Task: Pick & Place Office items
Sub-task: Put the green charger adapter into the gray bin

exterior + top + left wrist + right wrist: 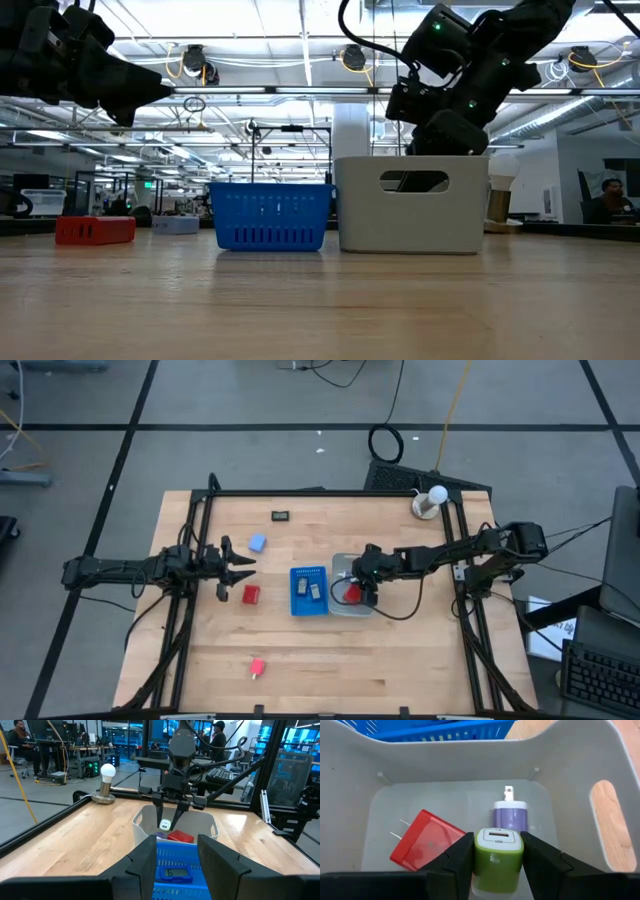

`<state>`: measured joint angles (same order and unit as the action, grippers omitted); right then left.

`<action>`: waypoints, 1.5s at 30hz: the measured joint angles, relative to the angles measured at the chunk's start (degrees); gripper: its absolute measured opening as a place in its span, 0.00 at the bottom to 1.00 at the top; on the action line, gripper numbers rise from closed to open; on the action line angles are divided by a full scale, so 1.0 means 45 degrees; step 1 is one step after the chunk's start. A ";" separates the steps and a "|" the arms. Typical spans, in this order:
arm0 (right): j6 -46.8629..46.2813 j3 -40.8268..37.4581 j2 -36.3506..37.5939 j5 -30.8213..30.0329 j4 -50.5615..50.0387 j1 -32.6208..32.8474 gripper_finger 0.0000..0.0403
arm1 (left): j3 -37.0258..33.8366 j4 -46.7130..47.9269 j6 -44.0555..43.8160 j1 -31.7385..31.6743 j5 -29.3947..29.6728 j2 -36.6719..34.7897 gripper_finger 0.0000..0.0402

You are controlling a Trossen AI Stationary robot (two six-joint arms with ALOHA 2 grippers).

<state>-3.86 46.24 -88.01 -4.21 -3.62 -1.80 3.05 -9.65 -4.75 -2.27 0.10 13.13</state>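
Observation:
My right gripper (497,870) is shut on a green plug-like block (498,851) and hangs inside the pale tray (340,565), above a red block (426,846) and a purple block (510,814) lying on the tray floor. My left gripper (243,565) is open and hovers over the table left of the blue ribbed tray (309,591), which holds two flat grey-faced pieces. On the bare wood lie a red block (250,594), a pale blue block (257,543), a black flat rectangle (281,515) and a small red piece (257,668). My right gripper pinches the green block between its two fingers, one on each opposite side wall (479,854), its white socket face toward the wrist. The fingers come from above, pointing down into the pale tray. The block (165,825) is lifted clear of the tray floor and sits at the fingertips.
A light bulb on a round base (433,500) stands at the far right corner. A dark frame rail (320,493) runs around the table's edges. Bare wood lies open toward the near edge. People sit at desks in the room beyond the table.

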 joint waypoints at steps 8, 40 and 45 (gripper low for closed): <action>0.0000 0.0000 0.0000 0.0000 -0.0613 0.0005 0.35 | 0.0000 0.0000 0.0000 0.0001 0.0000 0.0000 0.36; 0.0015 0.0000 0.0000 0.0000 -0.0604 0.0005 0.39 | 0.0000 -0.0001 0.0000 0.0001 0.0000 0.0000 0.36; 0.0036 0.0000 0.0000 0.0000 -0.0489 0.0010 0.39 | 0.0000 -0.0003 0.0000 -0.0001 0.0000 0.0000 0.36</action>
<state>-3.70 46.24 -88.01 -4.21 -5.82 -1.76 3.05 -9.66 -4.75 -2.27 0.10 13.13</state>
